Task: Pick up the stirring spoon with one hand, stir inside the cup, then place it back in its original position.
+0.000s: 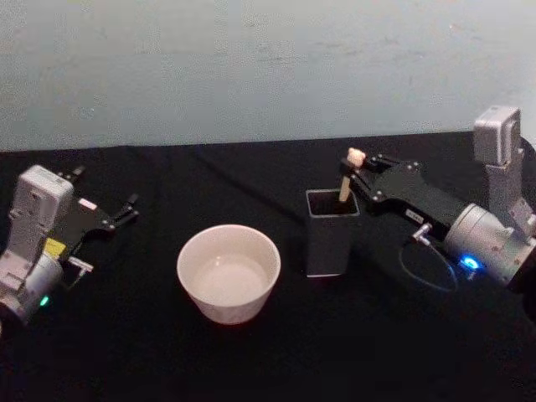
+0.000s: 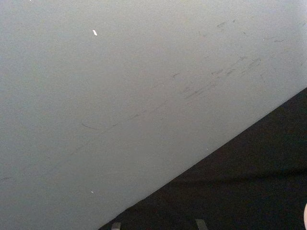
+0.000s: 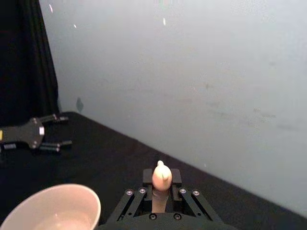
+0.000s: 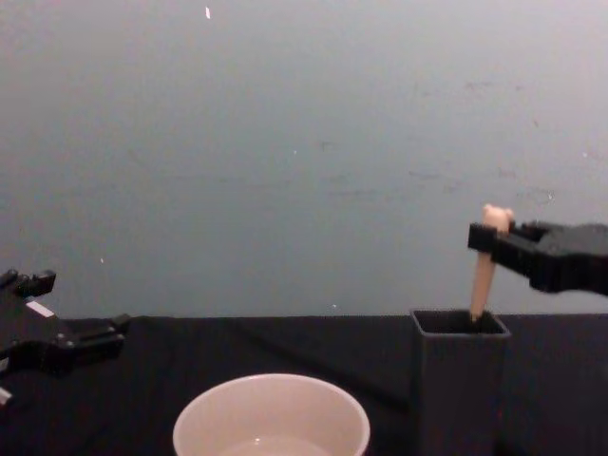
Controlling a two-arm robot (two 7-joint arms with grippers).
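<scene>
The spoon point(image 1: 344, 186) in holder point(image 1: 328, 239) is being clamped by right gripper point(image 1: 352, 173); left gripper point(image 1: 130, 209) is being held open at counter's left edge.

**Right gripper** point(image 1: 356, 173): black angular linkage fingers; silver screws point(image 3: 129, 192) at the pivots behind the jaws; small white label point(image 1: 414, 217); silver-grey cylindrical wrist point(image 1: 490, 239) with blue light point(image 1: 470, 265); thin looped cable point(image 1: 419, 268); grey camera block point(image 1: 496, 134).
**Left gripper** point(image 1: 105, 191): the same build, with a yellow sticker point(image 1: 54, 248) and green light point(image 1: 43, 301) behind the jaws.

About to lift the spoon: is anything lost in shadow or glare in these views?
Head view: stirring spoon and cup stand out pale; the grey holder nearly merges with the black cloth. Chest view: right gripper silhouettes cleanly against the lit wall. No glare in the right wrist view.
</scene>
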